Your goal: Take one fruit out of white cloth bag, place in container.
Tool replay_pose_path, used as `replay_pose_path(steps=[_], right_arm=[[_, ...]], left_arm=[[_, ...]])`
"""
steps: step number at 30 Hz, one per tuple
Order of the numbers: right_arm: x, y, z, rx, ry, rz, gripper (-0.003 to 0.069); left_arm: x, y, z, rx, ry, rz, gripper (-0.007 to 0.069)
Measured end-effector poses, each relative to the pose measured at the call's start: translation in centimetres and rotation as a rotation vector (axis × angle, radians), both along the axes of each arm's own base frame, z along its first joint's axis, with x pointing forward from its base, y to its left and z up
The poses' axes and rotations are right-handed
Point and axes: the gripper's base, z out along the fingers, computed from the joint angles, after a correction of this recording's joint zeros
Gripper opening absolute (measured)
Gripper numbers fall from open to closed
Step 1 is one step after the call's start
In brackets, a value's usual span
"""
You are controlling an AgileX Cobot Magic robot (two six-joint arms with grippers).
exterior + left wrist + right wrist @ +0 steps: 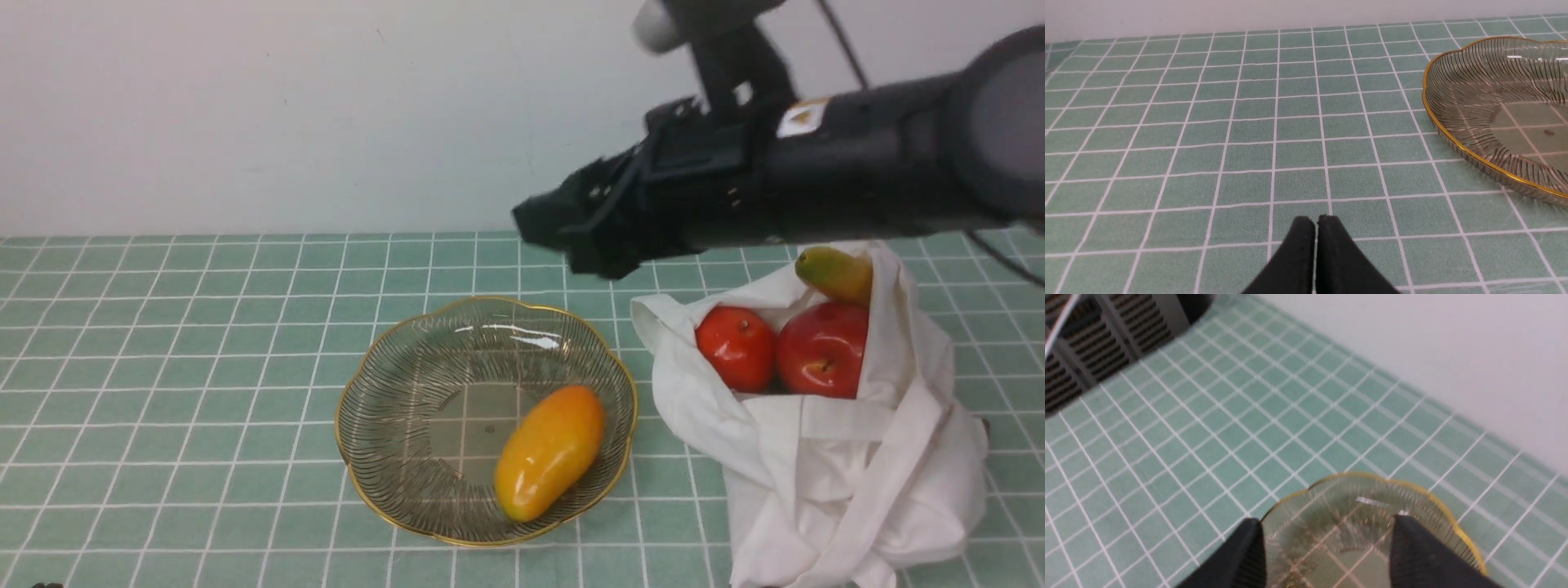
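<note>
Looks done: fruit in bowl, right pincer empty.

Large oval orange-yellow mango-like fruit (549, 453) lies inside the wide shallow ribbed glass bowl (392, 384) with the gold scalloped rim, on its near-right side, apart from the soft white cloth bag (816, 482). Right gripper (1327, 535) hangs above the bowl's far edge, fingers spread wide, nothing between them. Left gripper (1315, 222) sits low over the green checked tablecloth (1208, 122) beside the bowl, fingers pressed together, holding nothing. Two round red apples (739, 347) and a small green-yellow fruit (834, 273) sit in the bag's mouth. My read: only pulling the right arm back is left.
</note>
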Motion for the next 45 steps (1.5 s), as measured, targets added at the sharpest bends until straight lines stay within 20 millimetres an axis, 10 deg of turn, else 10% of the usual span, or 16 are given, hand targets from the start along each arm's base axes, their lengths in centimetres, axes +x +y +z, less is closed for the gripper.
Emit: replay_pose_path(steps=[6,13,25,45], right_arm=[[-6.3,-5.5,6.6,0.033,-0.176,-0.091,0.0015],[-11.4,-10.9,8.7,0.063,-0.237,-0.281,-0.0011],[-16.7,-15.3,3.4,0.218,-0.228,-0.405,-0.0011],[-17.0,-16.1,-0.7,0.255,-0.266,-0.469,-0.0011]], left_arm=[[0.0,0.0,0.0,0.000,0.000,0.000,-0.0008],[0.0,0.0,0.0,0.000,0.000,0.000,-0.0008],[0.0,0.0,0.0,0.000,0.000,0.000,-0.0008],[0.0,0.0,0.0,0.000,0.000,0.000,-0.0008]])
